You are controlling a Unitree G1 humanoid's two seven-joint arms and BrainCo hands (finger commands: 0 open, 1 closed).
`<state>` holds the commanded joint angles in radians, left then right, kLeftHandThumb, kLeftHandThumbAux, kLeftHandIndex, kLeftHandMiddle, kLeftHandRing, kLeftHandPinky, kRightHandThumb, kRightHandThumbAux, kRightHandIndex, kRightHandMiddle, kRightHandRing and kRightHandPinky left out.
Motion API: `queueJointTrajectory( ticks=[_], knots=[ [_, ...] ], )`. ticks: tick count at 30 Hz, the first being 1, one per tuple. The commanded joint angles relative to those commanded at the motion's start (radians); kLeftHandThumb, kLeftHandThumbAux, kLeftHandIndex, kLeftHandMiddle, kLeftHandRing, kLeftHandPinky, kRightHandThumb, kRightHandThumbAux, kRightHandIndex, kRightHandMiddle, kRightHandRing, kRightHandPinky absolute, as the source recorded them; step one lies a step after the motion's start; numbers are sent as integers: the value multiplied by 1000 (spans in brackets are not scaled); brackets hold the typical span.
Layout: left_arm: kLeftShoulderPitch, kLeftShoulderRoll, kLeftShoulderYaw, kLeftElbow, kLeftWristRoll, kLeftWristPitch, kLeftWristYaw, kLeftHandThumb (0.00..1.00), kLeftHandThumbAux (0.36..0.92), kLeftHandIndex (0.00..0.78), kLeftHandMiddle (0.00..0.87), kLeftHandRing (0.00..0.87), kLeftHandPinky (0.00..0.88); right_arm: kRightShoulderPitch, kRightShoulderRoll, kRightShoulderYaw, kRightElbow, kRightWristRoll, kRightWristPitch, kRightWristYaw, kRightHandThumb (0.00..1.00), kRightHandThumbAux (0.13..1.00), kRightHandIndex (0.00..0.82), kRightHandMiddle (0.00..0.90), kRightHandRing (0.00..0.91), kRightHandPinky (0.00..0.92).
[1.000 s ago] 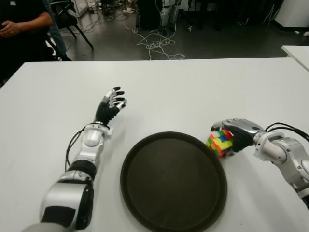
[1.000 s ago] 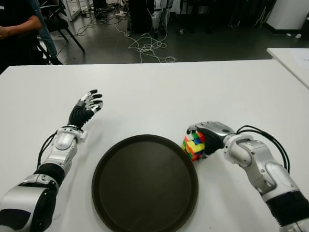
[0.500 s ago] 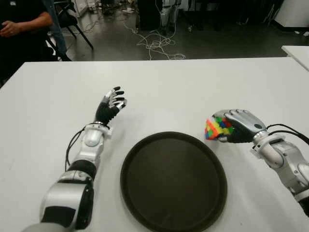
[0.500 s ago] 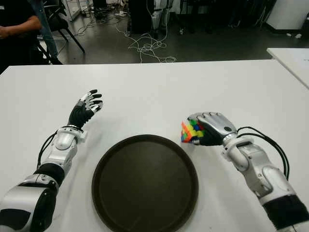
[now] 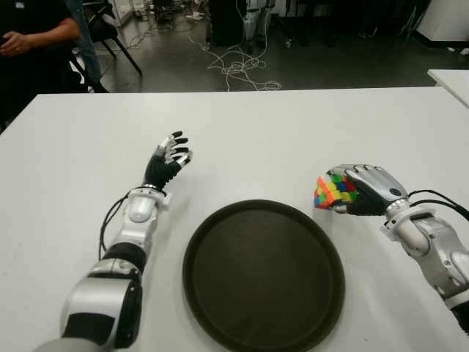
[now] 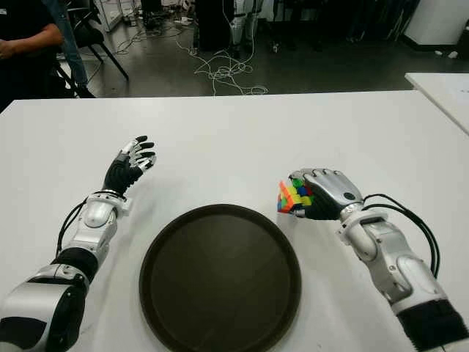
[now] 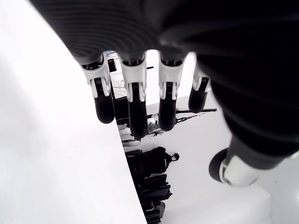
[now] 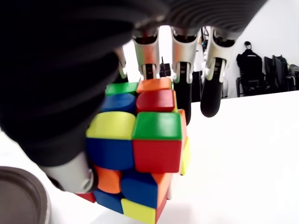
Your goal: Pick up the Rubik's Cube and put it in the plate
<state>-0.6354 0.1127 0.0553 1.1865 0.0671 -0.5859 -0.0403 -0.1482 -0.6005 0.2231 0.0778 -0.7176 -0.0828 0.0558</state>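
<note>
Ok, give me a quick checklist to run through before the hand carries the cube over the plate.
1. Right hand shut on the Rubik's Cube: ok.
2. Cube clear of the table: cannot tell; the right wrist view hints at a gap.
3. Plate bare inside: ok.
4. Cube over the plate: not ok; it is beside the rim on the robot's right.
5. Left hand open, left of the plate, out of the path: ok.

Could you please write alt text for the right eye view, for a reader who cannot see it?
The robot's right hand grips a Rubik's Cube beside the right rim of a dark round plate on a white table. Its left hand shows open, left of the plate.
</note>
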Motion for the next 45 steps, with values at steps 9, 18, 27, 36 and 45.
queueJointTrajectory(
  ticks=[9,18,27,36,45],
  knots=[
    [-1,1,-1,1,2,-3,0,174,683,129,193,205,211,2,4,-4,16,-4,-10,-52,688,739,411,471,476,447],
    [-3,-1,0,3,0,4,2,175,665,128,193,198,174,2,7,-6,13,-6,9,-59,686,738,411,480,478,441],
    [-10,-2,0,9,1,16,1,177,656,127,191,197,185,-8,1,-21,24,-18,-17,-129,685,738,412,491,481,433],
    [-15,-3,1,13,-2,23,-6,172,648,120,189,182,145,-47,-10,-74,-28,4,-63,-159,688,737,414,524,536,504],
    [-24,-6,4,31,0,34,9,176,644,127,197,191,162,-201,50,-34,-26,-34,-152,-224,688,738,414,528,549,538]
  ],
)
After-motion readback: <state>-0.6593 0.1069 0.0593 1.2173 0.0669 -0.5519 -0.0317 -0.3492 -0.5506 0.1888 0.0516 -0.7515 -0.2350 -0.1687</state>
